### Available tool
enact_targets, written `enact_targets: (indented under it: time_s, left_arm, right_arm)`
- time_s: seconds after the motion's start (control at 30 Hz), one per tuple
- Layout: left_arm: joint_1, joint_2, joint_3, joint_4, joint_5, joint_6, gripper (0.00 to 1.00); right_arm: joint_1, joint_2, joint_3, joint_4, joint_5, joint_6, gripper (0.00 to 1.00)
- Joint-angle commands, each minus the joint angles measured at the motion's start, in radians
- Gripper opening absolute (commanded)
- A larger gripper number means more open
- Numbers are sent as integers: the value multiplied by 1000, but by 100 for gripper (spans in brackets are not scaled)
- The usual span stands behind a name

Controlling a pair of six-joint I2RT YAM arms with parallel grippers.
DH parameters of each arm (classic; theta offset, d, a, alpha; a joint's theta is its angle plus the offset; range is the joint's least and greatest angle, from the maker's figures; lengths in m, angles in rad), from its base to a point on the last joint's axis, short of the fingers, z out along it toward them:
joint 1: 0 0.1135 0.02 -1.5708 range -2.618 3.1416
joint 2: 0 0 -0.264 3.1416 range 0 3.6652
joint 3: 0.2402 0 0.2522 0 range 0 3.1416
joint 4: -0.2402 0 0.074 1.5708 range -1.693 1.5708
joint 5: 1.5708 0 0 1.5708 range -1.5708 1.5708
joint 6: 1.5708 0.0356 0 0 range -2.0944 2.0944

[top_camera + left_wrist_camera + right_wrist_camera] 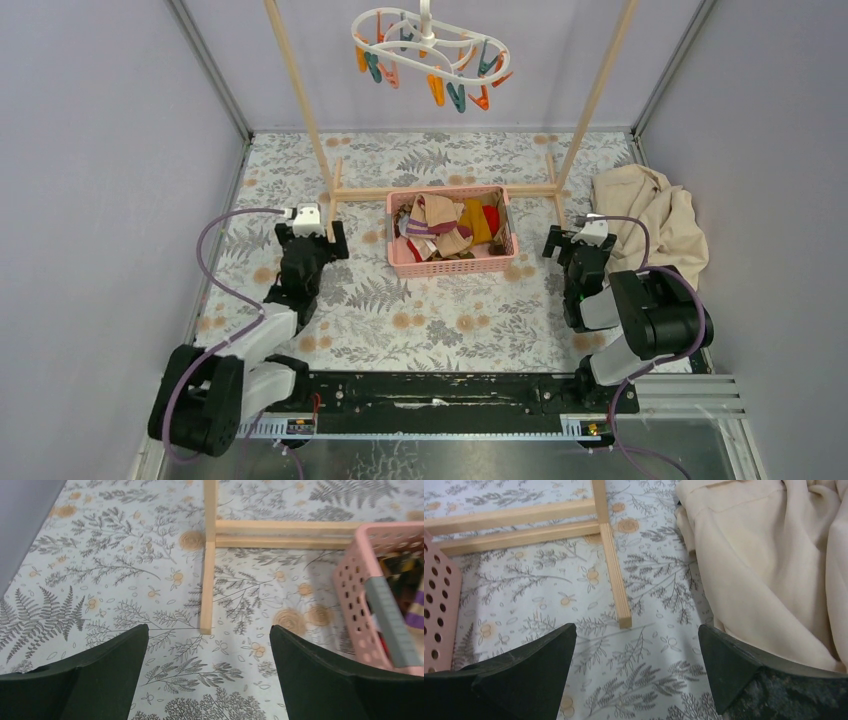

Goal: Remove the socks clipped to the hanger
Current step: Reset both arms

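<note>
One hanger (426, 20), one basket (450, 268) of socks (440, 225), left tool (209, 630), right tool (637, 627), both spread.

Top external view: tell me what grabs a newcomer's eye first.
The white hanger hangs at top centre, its bright clips bare. Below it, a pink basket holds a heap of colourful socks mid-table. A crumpled beige cloth lies at the right edge.

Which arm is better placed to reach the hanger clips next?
Left, marginally: the hanger hangs slightly nearer the left tool than the right tool; both are open and empty. But no sock shows on its clips; the socks lie in the basket.
</note>
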Motion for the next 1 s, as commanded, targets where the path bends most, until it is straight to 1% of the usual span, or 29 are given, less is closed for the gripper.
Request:
enact_targets:
  time_s: [0.0, 0.03, 0.1, 0.13, 0.33, 0.43, 0.53, 0.6, 0.7, 0.77, 0.8, 0.97]
  left_arm:
    - [35, 132, -49, 377, -43, 26, 99]
    - [39, 163, -59, 430, -38, 30, 99]
    - [41, 208, -55, 464, -49, 53, 99]
    - [45, 227, -62, 513, -51, 58, 99]
    - [88, 349, -115, 702, -57, 39, 99]
    - [94, 382, -58, 613, -54, 24, 99]
    - [109, 401, -48, 609, -40, 15, 99]
    - [115, 417, -49, 623, -32, 13, 99]
    - [146, 446, -44, 633, 49, 4, 99]
    - [203, 471, -83, 718, 129, -28, 99]
    - [215, 471, -103, 761, 137, -41, 99]
    - [218, 473, -99, 754, 136, -43, 99]
  right_arm:
    - [-4, -12, 57, -35, 40, 7, 100]
    - [-4, -8, 56, -26, 38, 5, 100]
    - [-4, -8, 56, -28, 38, 5, 100]
    - [-4, -8, 57, -28, 38, 5, 100]
    - [-4, -8, 57, -27, 39, 4, 100]
    - [-4, -8, 57, -27, 38, 4, 100]
    - [-4, -8, 56, -27, 38, 4, 100]
    - [-3, -8, 57, -28, 39, 4, 100]
    - [-4, -8, 57, -27, 38, 4, 100]
    - [-4, -8, 57, -27, 38, 4, 100]
    - [-4, -9, 57, -27, 37, 4, 100]
    - [-5, -8, 57, -27, 38, 4, 100]
